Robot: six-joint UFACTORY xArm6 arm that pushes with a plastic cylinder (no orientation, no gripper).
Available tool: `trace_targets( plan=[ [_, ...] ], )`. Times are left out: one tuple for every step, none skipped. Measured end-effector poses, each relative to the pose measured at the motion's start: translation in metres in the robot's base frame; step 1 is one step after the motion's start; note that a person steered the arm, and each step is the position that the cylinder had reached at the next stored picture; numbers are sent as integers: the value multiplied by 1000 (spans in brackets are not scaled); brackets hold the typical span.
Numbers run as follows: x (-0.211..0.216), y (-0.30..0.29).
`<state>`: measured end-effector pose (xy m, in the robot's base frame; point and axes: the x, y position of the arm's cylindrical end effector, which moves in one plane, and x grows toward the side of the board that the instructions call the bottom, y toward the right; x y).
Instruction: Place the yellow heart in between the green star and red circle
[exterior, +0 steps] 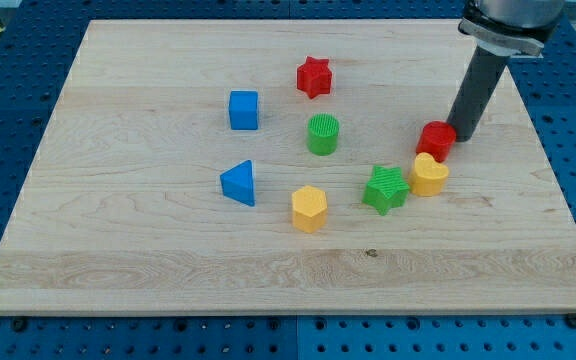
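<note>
The yellow heart lies right of centre on the wooden board. The green star touches it on the view's left. The red circle sits just above the heart, touching or nearly touching it. My tip is at the red circle's right side, close against it, above and to the right of the heart. The dark rod rises from there to the view's top right.
A green circle, a red star, a blue cube, a blue triangle and a yellow hexagon lie left of the group. The board's right edge is near.
</note>
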<state>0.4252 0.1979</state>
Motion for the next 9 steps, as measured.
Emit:
trace_targets(
  plan=[
    [19, 0],
    [35, 0],
    [45, 0],
    [51, -6],
    [52, -17],
    [55, -29],
    [59, -38],
    [75, -41],
    [93, -41]
  ],
)
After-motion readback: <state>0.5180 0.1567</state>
